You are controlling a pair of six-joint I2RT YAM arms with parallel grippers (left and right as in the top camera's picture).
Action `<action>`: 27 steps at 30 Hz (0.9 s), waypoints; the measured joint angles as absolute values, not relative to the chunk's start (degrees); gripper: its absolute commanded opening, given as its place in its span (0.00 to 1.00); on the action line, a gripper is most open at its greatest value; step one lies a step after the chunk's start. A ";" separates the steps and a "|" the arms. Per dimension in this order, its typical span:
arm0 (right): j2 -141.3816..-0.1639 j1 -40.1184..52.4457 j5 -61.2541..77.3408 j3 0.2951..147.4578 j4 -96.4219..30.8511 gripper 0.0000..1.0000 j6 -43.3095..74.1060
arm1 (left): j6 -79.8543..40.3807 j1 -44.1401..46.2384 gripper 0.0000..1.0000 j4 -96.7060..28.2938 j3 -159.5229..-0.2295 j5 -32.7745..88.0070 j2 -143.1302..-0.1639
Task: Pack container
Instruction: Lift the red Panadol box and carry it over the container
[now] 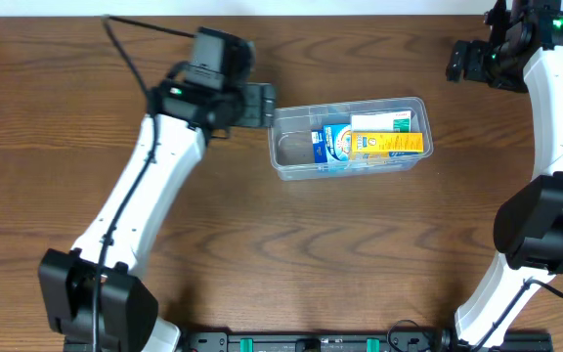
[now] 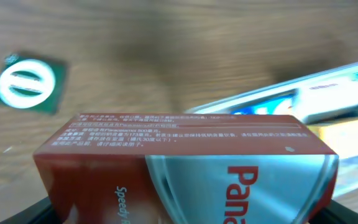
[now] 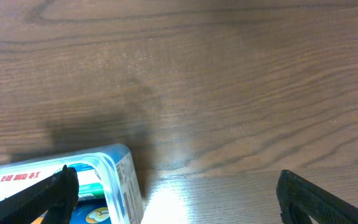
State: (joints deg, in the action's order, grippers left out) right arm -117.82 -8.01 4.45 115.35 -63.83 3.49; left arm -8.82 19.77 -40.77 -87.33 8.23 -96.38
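Observation:
The clear plastic container (image 1: 295,153) sits mid-table with a blue box (image 1: 332,144), a yellow box (image 1: 387,145) and a white and green box (image 1: 381,121) inside. Its left end is bare. My left gripper (image 1: 258,105) hovers just left of the container's left rim, shut on a red and silver box (image 2: 185,168) that fills the lower left wrist view. The container's rim also shows there (image 2: 328,74). My right gripper (image 1: 465,61) is open and empty at the far right back. Its fingers (image 3: 176,199) straddle bare table beside the container's corner (image 3: 118,163).
A small green square thing with a white ring on it lies on the wooden table, seen in the left wrist view. The right arm's base (image 1: 541,230) stands at the front right, the left arm's base (image 1: 96,303) at the front left.

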 measured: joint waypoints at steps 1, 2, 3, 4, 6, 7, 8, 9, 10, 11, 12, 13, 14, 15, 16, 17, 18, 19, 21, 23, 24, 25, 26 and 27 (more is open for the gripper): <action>-117.82 -8.01 4.45 115.35 -63.83 0.99 3.49 | -9.06 21.02 0.88 -40.03 -87.33 7.94 -96.38; -117.82 -8.01 4.45 115.35 -63.83 0.99 3.51 | -9.26 22.31 0.88 -39.11 -87.33 7.51 -96.38; -117.82 -8.01 4.45 115.35 -63.86 0.99 3.51 | -9.37 23.14 0.88 -38.63 -87.33 7.22 -96.38; -117.82 -8.01 4.45 115.35 -63.83 0.99 3.49 | -9.52 24.14 0.88 -38.02 -87.33 7.03 -96.38; -117.82 -8.01 4.45 115.35 -63.83 0.99 3.49 | -10.11 26.09 0.88 -36.91 -87.33 6.42 -96.38; -117.82 -8.01 4.45 115.35 -63.83 0.99 3.49 | -10.33 26.83 0.88 -36.56 -87.33 6.00 -96.42; -117.82 -8.01 4.45 115.35 -63.83 0.99 3.49 | -10.52 27.81 0.88 -36.14 -87.33 5.41 -96.57; -117.82 -8.01 4.45 115.35 -63.83 0.99 3.49 | -10.59 28.49 0.88 -35.77 -87.35 4.97 -96.77; -117.82 -8.01 4.45 115.35 -63.83 0.99 3.49 | -10.70 29.34 0.88 -35.38 -87.37 4.43 -97.25; -117.82 -8.01 4.45 115.35 -63.83 0.99 3.49 | -10.74 29.89 0.88 -35.14 -87.37 4.08 -97.69; -117.82 -8.03 4.45 115.35 -63.83 0.99 3.49 | -10.76 30.46 0.88 -34.76 -87.37 3.84 -98.41; -117.82 -8.01 4.45 115.35 -63.83 0.99 3.49 | -10.87 30.87 0.88 -34.26 -87.37 3.66 -99.24; -117.82 -8.03 4.45 115.35 -63.83 0.99 3.49 | -11.00 31.16 0.88 -33.80 -87.37 3.46 -100.16; -117.82 -8.01 4.45 115.35 -63.83 0.99 3.49 | -11.31 31.33 0.89 -33.47 -87.37 3.33 -101.30; -117.82 -8.01 4.45 115.35 -63.83 0.99 3.51 | -11.64 31.42 0.88 -33.23 -87.37 3.18 -102.21; -117.82 -8.01 4.45 115.35 -63.83 0.99 3.49 | -11.92 31.40 0.88 -33.06 -87.37 2.96 -103.20; -117.82 -8.01 4.45 115.35 -63.83 0.99 3.49 | -12.16 31.40 0.88 -32.97 -87.37 2.81 -104.22; -117.82 -8.01 4.45 115.35 -63.83 0.99 3.49 | -12.29 31.40 0.88 -32.97 -87.37 2.66 -104.97; -117.82 -8.01 4.45 115.35 -63.83 0.99 3.49 | -12.58 31.38 0.88 -32.97 -87.37 2.57 -106.41; -117.82 -8.01 4.45 115.35 -63.83 0.99 3.51 | -12.93 31.40 0.88 -32.97 -87.37 2.55 -107.18; -117.82 -8.01 4.45 115.35 -63.83 0.99 3.49 | -13.15 31.40 0.88 -32.97 -87.37 2.57 -107.39; -117.82 -8.01 4.45 115.35 -63.83 0.99 3.49 | -13.32 31.40 0.88 -32.97 -87.37 2.55 -107.50; -117.82 -8.01 4.45 115.35 -63.83 0.99 3.49 | -13.54 31.40 0.88 -32.97 -87.37 2.55 -107.53; -117.82 -8.01 4.45 115.35 -63.83 0.99 3.49 | -13.72 31.40 0.88 -32.97 -87.37 2.57 -107.53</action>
State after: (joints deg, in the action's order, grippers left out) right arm -117.82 -8.01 4.45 115.35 -63.83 3.49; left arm -13.72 31.40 -32.97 -87.37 2.57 -107.53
